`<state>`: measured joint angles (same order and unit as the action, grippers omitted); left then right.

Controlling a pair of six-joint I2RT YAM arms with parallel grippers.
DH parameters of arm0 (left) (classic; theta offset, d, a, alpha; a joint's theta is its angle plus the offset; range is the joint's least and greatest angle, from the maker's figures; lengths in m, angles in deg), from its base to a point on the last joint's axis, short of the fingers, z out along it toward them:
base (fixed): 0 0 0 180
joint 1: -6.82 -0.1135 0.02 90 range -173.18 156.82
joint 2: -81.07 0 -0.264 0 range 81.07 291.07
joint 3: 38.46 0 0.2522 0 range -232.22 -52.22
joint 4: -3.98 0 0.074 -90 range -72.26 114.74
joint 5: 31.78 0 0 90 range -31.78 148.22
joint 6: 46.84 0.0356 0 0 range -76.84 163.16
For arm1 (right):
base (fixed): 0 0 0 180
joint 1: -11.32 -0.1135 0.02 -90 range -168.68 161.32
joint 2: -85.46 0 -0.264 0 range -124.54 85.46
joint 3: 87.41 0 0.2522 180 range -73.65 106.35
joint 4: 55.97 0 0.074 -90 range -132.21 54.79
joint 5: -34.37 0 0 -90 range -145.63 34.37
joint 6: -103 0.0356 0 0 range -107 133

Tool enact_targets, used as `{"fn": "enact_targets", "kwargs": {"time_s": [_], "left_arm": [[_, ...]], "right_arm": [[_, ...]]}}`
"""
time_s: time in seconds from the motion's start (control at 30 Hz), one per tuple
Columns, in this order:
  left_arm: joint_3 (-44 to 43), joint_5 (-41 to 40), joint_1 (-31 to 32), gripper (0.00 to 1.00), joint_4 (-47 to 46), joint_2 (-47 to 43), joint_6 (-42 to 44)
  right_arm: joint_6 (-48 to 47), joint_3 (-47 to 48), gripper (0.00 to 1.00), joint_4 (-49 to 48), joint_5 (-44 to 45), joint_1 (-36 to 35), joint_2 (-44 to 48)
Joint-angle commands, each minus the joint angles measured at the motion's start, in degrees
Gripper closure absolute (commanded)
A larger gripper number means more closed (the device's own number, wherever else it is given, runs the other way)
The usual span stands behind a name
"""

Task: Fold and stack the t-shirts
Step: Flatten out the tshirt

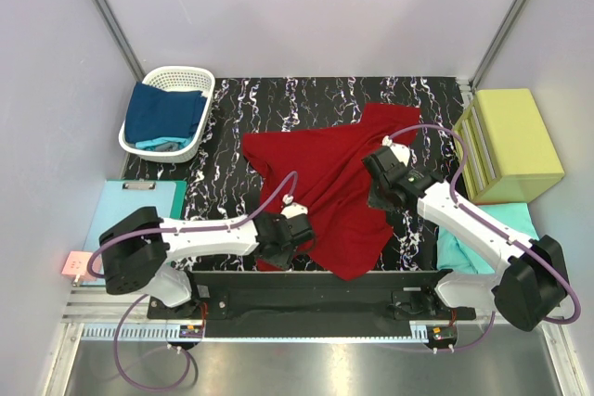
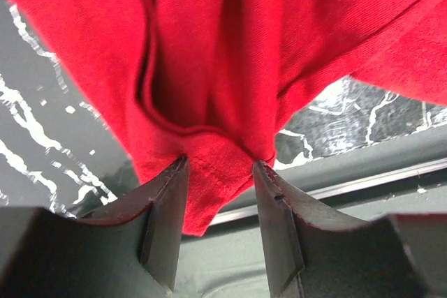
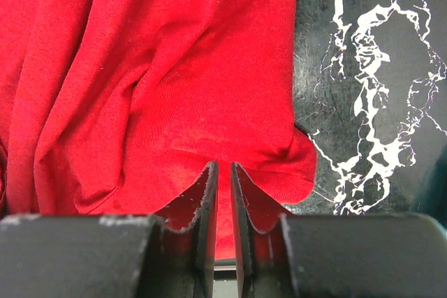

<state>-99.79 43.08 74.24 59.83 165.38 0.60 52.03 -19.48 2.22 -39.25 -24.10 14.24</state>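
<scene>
Red cloth: soft, thin and light; no stiffness, so droopy and bunchy wherever not held.
Where: red t-shirt (image 1: pixel 320 187) lying crumpled in the middle of the black marbled surface (image 1: pixel 278 104), between the two arms.
Left claw (image 2: pixel 220 167): empty above the shirt's edge, fingers half apart.
Right claw (image 3: pixel 223 167): empty and almost together above the shirt's right side.
Which parts: maybe a bottom corner on the left and a sleeve on the right; too close up to be sure.
Grip: not slippery, yet easy to lose from a loose pinch; best taken at the thicker stitched hems and corners.
Handling: two holds well apart for pulling flat; with one hold alone, just a rope of cloth.
Breaking: no fear of that; only of wrinkles and a crooked fold.
Others: blue t-shirts (image 1: pixel 162 113) lying in the white basket (image 1: pixel 181 72) at the far left.
</scene>
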Motion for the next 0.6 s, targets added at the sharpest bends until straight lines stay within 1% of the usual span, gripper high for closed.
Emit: {"fn": "enact_targets", "kwargs": {"time_s": [0.0,0.13,0.17,0.23,0.27,0.37,0.47,0.57], "left_arm": [[-1.6,2.0,0.1,0.54,-4.7,1.7,1.7],[-1.6,2.6,0.1,0.57,-5.2,3.3,2.0],[-1.7,2.7,0.1,0.64,-5.2,3.4,2.0],[-1.5,3.0,0.1,0.73,-5.1,3.1,1.8],[-1.4,3.1,0.2,0.82,-5.0,2.8,1.6],[-1.1,2.6,0.2,0.95,-3.9,1.3,0.9],[-1.3,0.9,0.4,1.00,-1.6,-0.9,-0.1],[-1.8,-1.4,0.8,1.00,1.6,-4.6,-1.8]], "right_arm": [[-0.3,-0.6,0.80,-1.0,0.5,-0.6,0.7],[-0.7,-0.6,0.80,-0.9,0.8,-0.5,0.5],[-0.9,-0.6,0.80,-0.8,0.9,-0.5,0.3],[-0.9,-0.5,0.81,-1.0,1.1,-0.5,0.1],[-1.1,-0.5,0.81,-1.0,1.1,-0.6,0.0],[-1.1,-0.5,0.81,-1.4,1.1,-0.5,-0.5],[-1.2,-0.3,0.82,-1.9,0.6,-0.5,-1.4],[-1.4,-0.1,0.82,-2.1,0.2,-0.5,-2.0]]}}
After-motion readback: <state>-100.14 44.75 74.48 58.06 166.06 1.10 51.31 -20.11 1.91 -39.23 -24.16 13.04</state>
